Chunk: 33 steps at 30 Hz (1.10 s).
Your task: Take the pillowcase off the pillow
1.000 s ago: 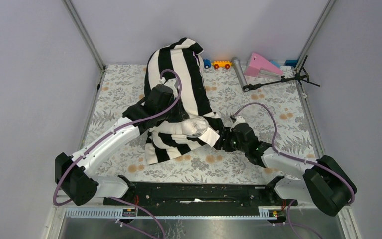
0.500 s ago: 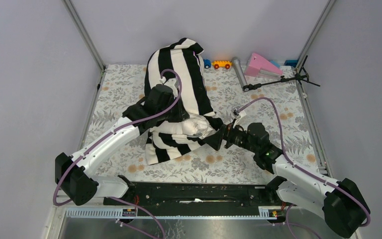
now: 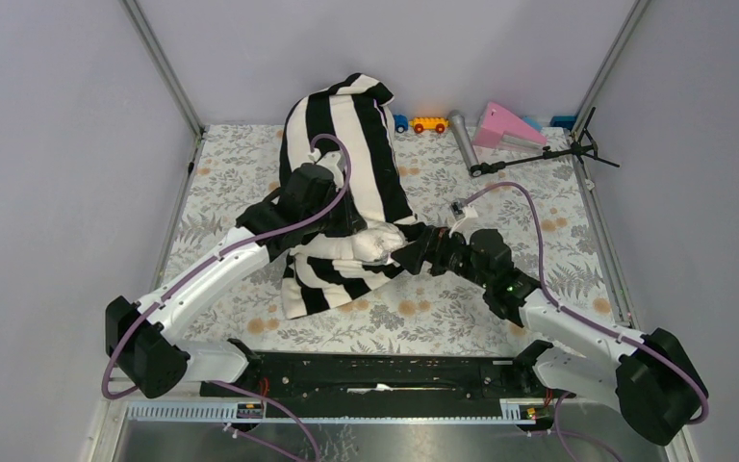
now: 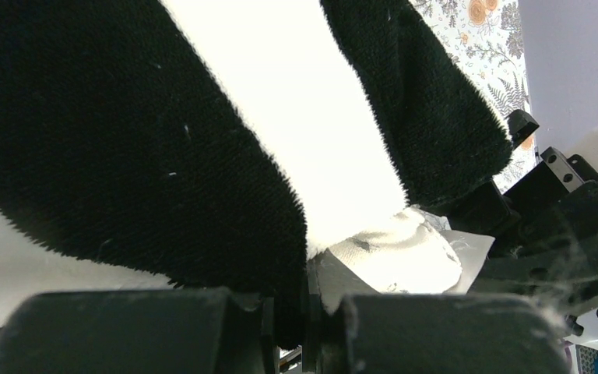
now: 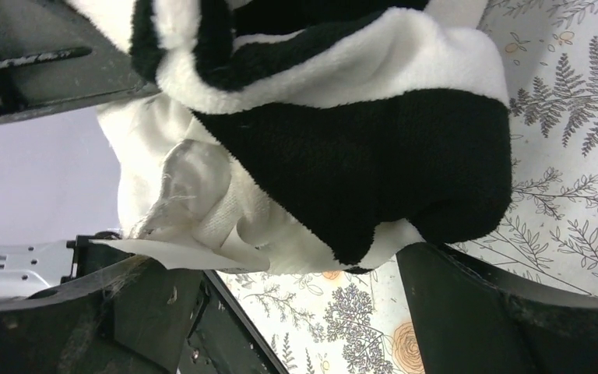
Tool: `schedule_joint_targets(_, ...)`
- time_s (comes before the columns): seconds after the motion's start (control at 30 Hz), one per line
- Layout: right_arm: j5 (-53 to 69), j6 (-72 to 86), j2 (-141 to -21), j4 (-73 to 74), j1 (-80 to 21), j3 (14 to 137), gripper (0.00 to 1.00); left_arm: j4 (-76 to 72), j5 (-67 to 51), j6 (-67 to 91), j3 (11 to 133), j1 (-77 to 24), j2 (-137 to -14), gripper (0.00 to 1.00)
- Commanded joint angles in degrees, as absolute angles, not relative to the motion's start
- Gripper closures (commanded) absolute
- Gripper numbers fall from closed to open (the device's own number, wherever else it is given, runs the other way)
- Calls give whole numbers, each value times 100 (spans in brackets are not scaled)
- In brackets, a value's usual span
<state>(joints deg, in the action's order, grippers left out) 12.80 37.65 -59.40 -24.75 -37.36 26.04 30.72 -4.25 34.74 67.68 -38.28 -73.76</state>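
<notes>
The black-and-white striped pillowcase (image 3: 346, 144) covers the pillow from the back of the table down to the middle. A cream corner of the pillow (image 3: 377, 241) pokes out of its open end. My left gripper (image 3: 348, 229) is shut on a black stripe of the pillowcase (image 4: 163, 156) beside the cream corner (image 4: 393, 249). My right gripper (image 3: 414, 253) is open, its jaws wide on either side of the pillow corner (image 5: 175, 187) and the pillowcase hem (image 5: 374, 156), not closed on them. The right fingers (image 5: 506, 312) frame the cloth.
The floral table cover (image 3: 500, 202) lies under everything. At the back right are toy cars (image 3: 429, 124), a grey cylinder (image 3: 463, 137), a pink wedge (image 3: 505, 125) and a black tripod (image 3: 548, 154). Frame posts and grey walls enclose the table.
My right arm has risen, its gripper opening wider at the exposed pillow corner. My left arm and the pillowcase have stayed put.
</notes>
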Motion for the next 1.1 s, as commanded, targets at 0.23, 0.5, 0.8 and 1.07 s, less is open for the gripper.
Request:
schedule_joint_targets(0.23, -416, 3824, -6675, -1173, -3717, 3080, 4, 2354, -877, 3458, 6967, -3861, -6867, 100)
schedule_joint_targets(0.5, -585, 4015, -7472, -1550, -3697, 2807, 6, 2340, -902, 3462, 6948, -3828, -6812, 100)
schedule_joint_targets(0.8, -19, 3410, -7619, -1210, -3549, 3361, 3, 2124, -1011, 3498, 6808, -3725, -6837, 100)
schedule_joint_targets(1.07, 783, 3185, -5723, -1105, -3546, 2959, 5, 1325, -1293, 3750, 6616, -3478, -7280, 100)
